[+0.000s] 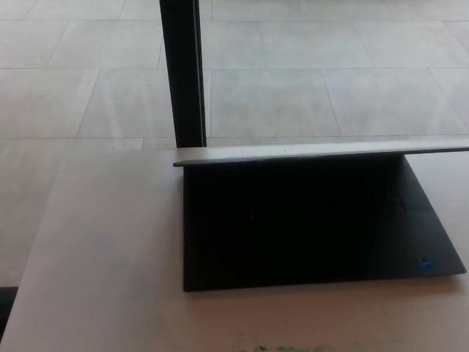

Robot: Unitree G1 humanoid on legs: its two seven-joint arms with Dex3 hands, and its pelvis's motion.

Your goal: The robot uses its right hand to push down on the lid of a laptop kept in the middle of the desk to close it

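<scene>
A dark laptop (315,242) lies on the pale desk (102,279), slightly right of the middle. Its lid (322,151) is tilted well forward over the keyboard, so only the thin grey top edge shows as a band running left to right. The base under it is in deep shadow; the keys cannot be made out. A small blue sticker (424,265) sits at the base's front right corner. Neither of my hands shows in the head view.
A black upright post (183,73) stands just behind the desk, above the lid's left end. Beyond the desk's far edge is a light tiled floor (308,81). The desk's left edge runs diagonally at the left, with a dark object (6,308) at the bottom left corner.
</scene>
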